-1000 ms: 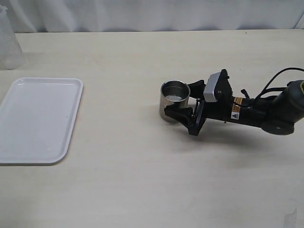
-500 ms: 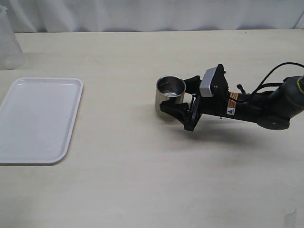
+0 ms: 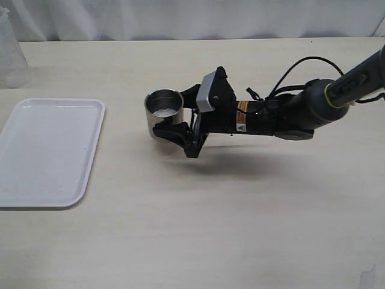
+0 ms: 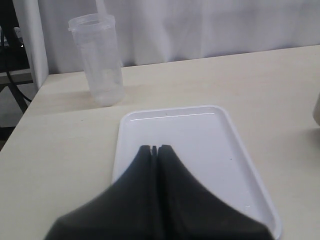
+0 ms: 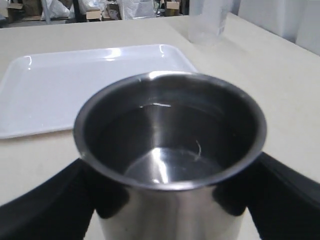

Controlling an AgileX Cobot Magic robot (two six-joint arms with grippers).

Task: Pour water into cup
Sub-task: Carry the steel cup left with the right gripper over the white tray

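The steel cup [image 3: 163, 107] stands upright between the fingers of my right gripper [image 3: 170, 112], left of the table's middle and just right of the white tray [image 3: 48, 150]. In the right wrist view the gripper [image 5: 167, 212] is shut on the cup [image 5: 170, 210], one black finger on each side. The cup looks empty, and its metal bottom shines. My left gripper [image 4: 154, 148] is shut and empty short of the tray [image 4: 200, 135]. It is out of the exterior view.
A tall translucent plastic beaker [image 3: 11, 54] stands at the far left edge behind the tray. It also shows in the left wrist view [image 4: 100, 60] and the right wrist view [image 5: 207, 20]. A white curtain runs along the table's back edge.
My right gripper has carried the cup to the left, from right of the table's middle to near the tray. The cup stays upright.
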